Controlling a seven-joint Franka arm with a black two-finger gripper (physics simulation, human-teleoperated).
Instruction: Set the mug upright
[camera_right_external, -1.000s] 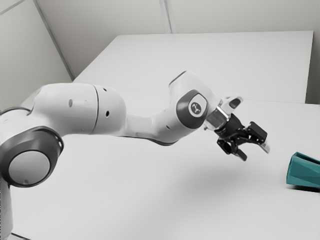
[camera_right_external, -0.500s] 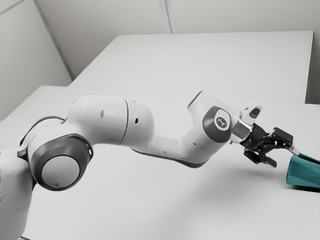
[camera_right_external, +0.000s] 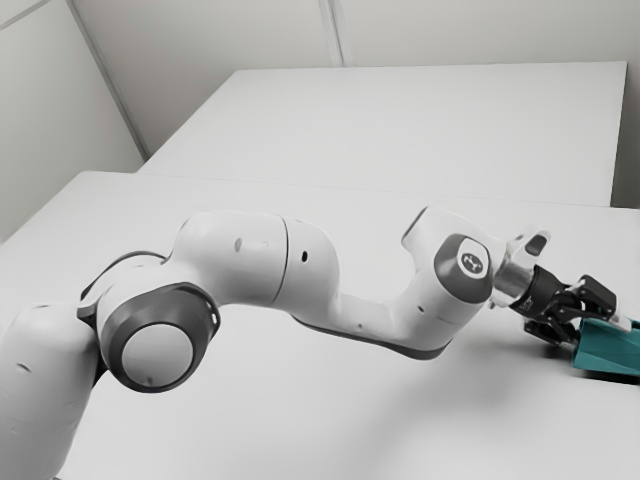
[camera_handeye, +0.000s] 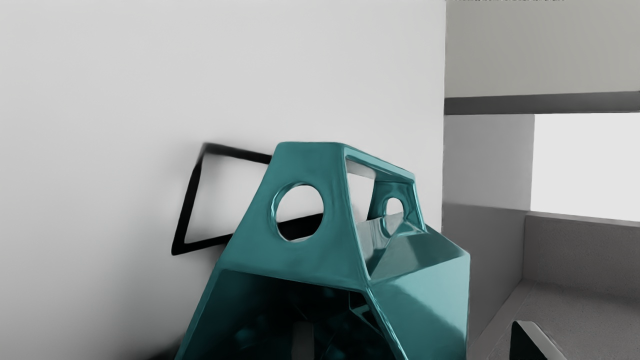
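Note:
In the exterior view my black gripper (camera_right_external: 594, 326) is at the near end of the teal faceted mug (camera_right_external: 608, 352), which lies on its side at the right edge. The wrist view looks at the mug's dark open mouth and its angular handle frame with round holes (camera_handeye: 320, 260). My gripper (camera_handeye: 419, 345) stands open there: one fingertip is in front of or within the mouth, and the other is outside, beyond the faceted side wall, with a gap between it and the wall. The mug's far end is hidden.
The white table (camera_right_external: 300, 400) extends under the arm, and another pale surface (camera_right_external: 400, 120) rises behind it. The mug's dark, frame-shaped shadow (camera_handeye: 190, 200) falls on the tabletop beside the handle. Beyond the table's edge, grey room surfaces show in the wrist view.
The arm has reached toward the exterior view's right and lower, bringing my open gripper from clear of the mug to its mouth end. The mug has not visibly moved.

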